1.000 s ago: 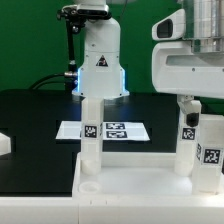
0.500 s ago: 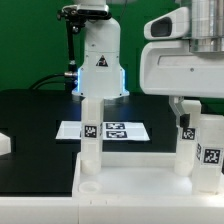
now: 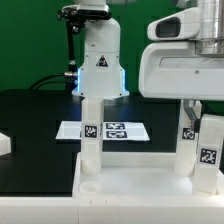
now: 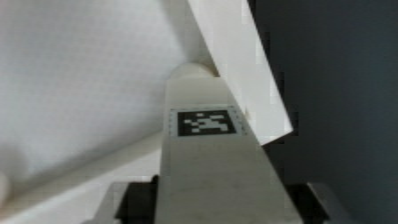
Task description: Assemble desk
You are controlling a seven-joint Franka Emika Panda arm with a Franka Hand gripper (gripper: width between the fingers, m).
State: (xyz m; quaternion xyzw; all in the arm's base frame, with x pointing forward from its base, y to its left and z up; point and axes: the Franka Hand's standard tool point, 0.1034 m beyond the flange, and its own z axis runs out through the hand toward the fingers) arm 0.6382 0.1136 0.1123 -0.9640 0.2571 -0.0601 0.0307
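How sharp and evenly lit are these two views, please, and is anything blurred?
Exterior view: evenly lit and fairly sharp; the tags on the upright leg and the marker board are distinct, and a blue glow shows at the arm base. Wrist view: soft; the leg runs up the middle of the frame, its tag blurred.

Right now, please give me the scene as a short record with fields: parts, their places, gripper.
top: white desk top, flat, at the front
left leg: leg upright in the top's corner at the exterior view's left
right legs: two legs upright at the exterior view's right
gripper: gripper above the right legs; grip unclear
marker board: marker board flat on the black table
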